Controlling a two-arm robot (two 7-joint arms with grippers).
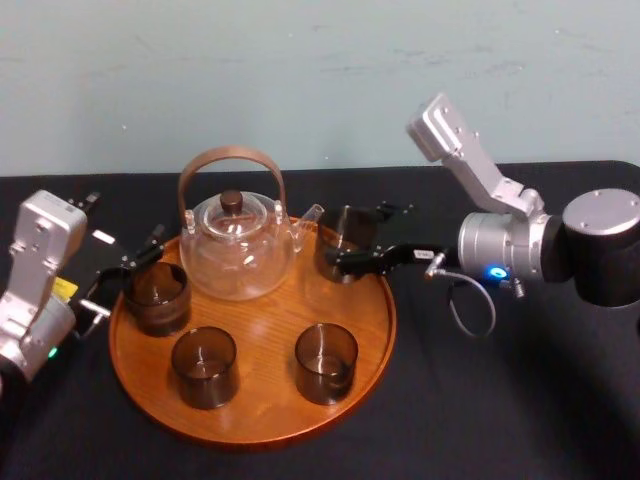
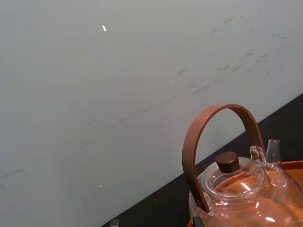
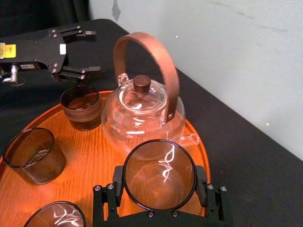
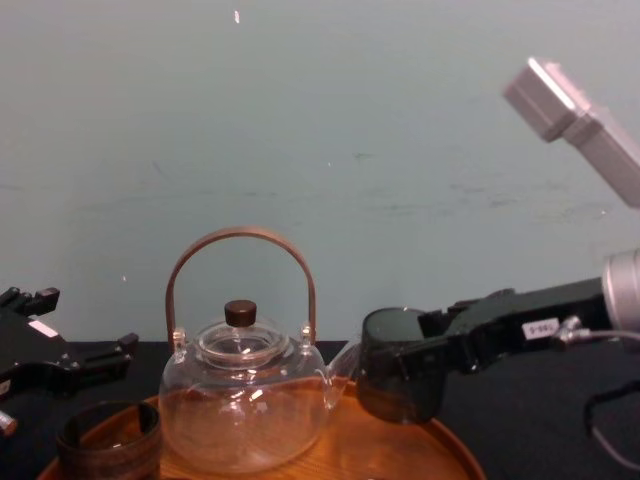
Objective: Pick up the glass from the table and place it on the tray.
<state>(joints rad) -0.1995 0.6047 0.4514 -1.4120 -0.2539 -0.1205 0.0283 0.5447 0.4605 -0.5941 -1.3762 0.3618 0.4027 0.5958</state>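
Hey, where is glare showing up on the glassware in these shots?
Right wrist view: white squiggly reflections inside the glass held by the right gripper; left wrist view: bright glints on the teapot; chest view: small highlights on it too.

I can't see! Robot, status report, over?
Right tool shut on glass. Glass low over tray, teapot spout close beside. Left tool open by tray's left edge.
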